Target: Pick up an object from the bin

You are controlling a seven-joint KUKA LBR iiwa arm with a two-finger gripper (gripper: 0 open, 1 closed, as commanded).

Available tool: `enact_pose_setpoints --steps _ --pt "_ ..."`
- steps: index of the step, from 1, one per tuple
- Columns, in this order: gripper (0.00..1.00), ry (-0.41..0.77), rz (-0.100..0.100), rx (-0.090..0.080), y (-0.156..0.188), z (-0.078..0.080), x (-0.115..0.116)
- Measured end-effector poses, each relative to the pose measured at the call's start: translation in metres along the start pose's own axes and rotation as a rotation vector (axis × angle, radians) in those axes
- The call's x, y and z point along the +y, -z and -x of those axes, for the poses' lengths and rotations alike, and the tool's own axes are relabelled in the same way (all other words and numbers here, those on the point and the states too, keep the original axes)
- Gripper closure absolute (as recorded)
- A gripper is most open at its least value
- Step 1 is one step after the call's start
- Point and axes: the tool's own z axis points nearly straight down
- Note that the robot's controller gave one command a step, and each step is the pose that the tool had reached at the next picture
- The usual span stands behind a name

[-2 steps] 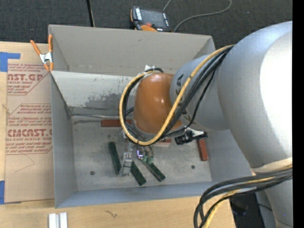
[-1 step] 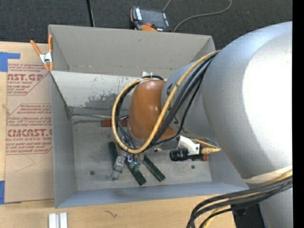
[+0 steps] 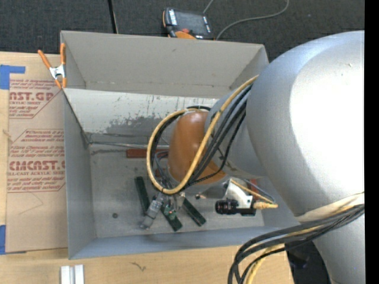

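1. Robot arm (image 3: 314, 129) bulks nearest the camera, over the bin's (image 3: 77, 158) right side.
2. Its tool (image 3: 163, 206) sits low among dark green sticks (image 3: 141, 195) and a grey piece (image 3: 149, 213) near the front edge; a slanted stick could slip or jam.
3. Cables (image 3: 155, 141) and the orange cover (image 3: 186, 141) mask the tool: whether it is open, closed or holding anything cannot be told.

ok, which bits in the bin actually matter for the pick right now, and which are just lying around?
In play: gripper, front middle of the grey bin; small grey piece and dark green strip just left of it.
Lying about: reddish-brown stick by the back wall; black part with a yellow tip and white piece at the right.
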Motion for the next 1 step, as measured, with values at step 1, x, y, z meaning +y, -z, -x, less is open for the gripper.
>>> enact_pose_setpoints --steps 1 --pt "0.0 0.001 0.002 -0.001 -0.0006 -0.0007 0.0004"
